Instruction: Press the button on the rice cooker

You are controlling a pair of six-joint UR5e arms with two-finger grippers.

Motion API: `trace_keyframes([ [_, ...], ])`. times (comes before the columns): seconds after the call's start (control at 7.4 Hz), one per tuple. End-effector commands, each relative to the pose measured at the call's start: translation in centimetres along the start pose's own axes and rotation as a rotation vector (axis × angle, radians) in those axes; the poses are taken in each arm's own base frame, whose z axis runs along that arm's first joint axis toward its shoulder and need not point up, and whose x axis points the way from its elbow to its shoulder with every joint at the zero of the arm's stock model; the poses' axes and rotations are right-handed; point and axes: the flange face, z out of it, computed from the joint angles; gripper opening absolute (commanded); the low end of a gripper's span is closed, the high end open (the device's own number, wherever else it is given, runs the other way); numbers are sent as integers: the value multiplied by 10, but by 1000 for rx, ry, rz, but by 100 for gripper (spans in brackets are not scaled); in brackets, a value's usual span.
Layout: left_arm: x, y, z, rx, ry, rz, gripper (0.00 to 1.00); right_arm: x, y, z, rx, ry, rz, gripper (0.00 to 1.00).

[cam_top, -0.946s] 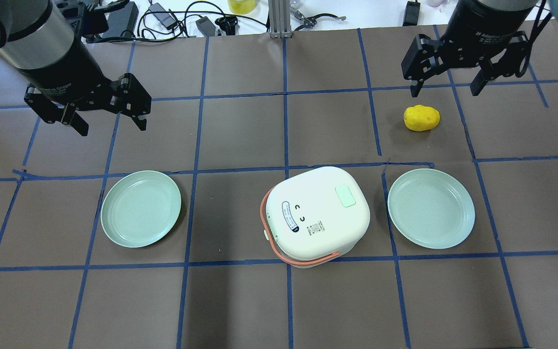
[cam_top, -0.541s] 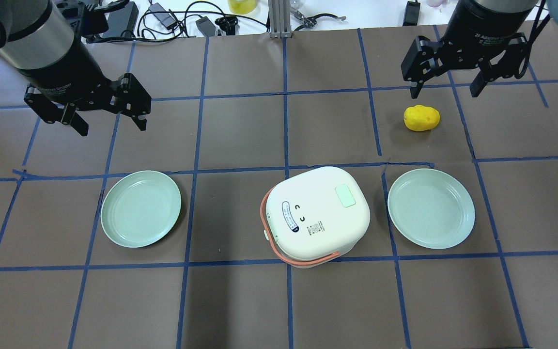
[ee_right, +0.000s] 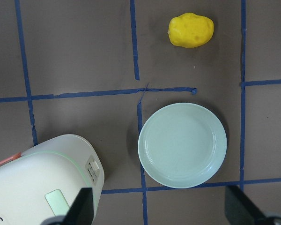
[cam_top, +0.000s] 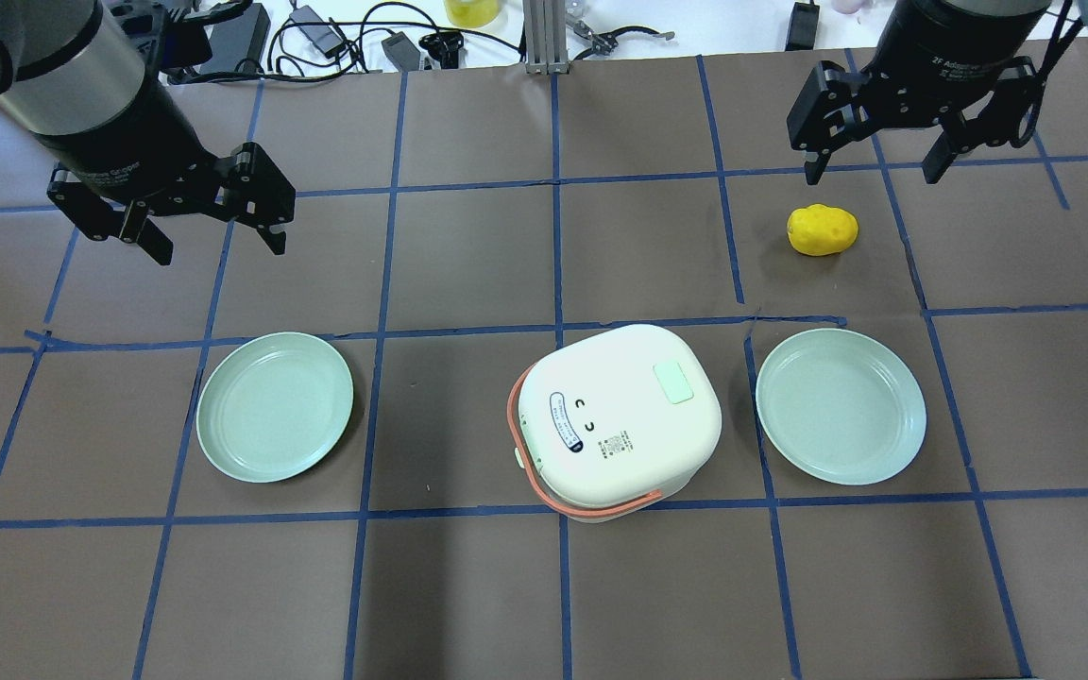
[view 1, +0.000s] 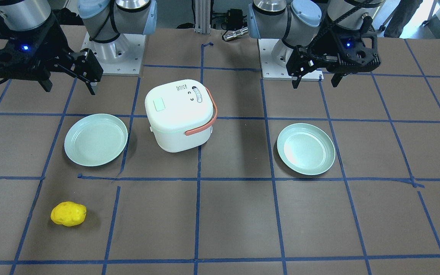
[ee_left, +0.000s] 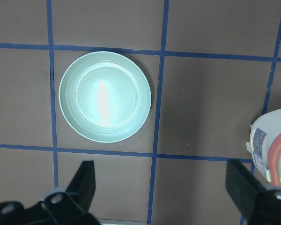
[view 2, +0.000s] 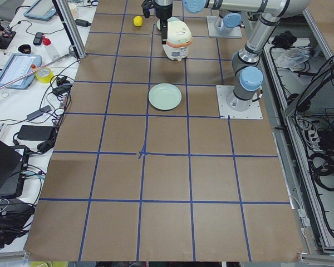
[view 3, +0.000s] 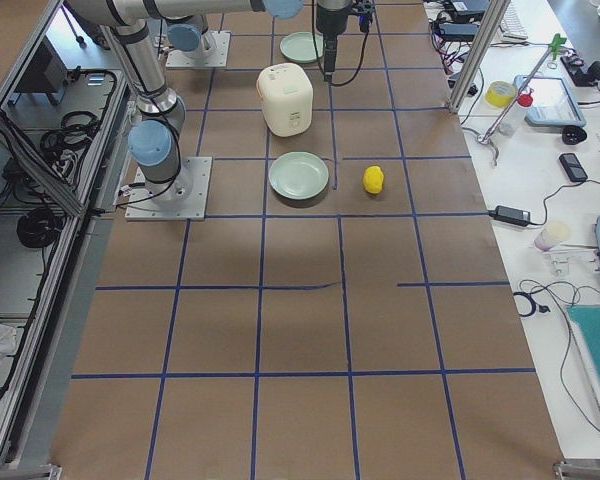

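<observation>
The bench point(cam_top: 468, 586) carries the rice cooker point(cam_top: 620, 420) at its middle, between the left plate point(cam_top: 275, 406) and the right plate point(cam_top: 841, 406). Its smooth, rigid plastic shell looks light enough to skid or tip under a sideways push. The left gripper point(cam_top: 218, 247) and right gripper point(cam_top: 870, 178) both hang spread wide and empty, well apart from it. No hold is needed: the pale green button point(cam_top: 673, 382) on the lid probably wants one fingertip pressed straight down.

Pale green plate point(ee_left: 105, 97) flat on brown table point(ee_left: 210, 103), bordered by blue tape lines point(ee_left: 159, 117). Rice cooker point(ee_left: 271, 150) edge at right, well apart from plate. Left gripper point(ee_left: 160, 187) fingers point(ee_left: 84, 185) spread wide, low in frame
</observation>
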Motion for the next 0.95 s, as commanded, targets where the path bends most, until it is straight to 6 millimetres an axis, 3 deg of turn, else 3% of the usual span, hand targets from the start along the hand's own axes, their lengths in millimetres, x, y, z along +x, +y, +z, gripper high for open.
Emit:
trace_keyframes([
  [0.0,0,0,0,0,0,0,100,0,6,-6,1,1,6,100],
  [0.81,0,0,0,0,0,0,100,0,8,3,-22,-3,4,100],
])
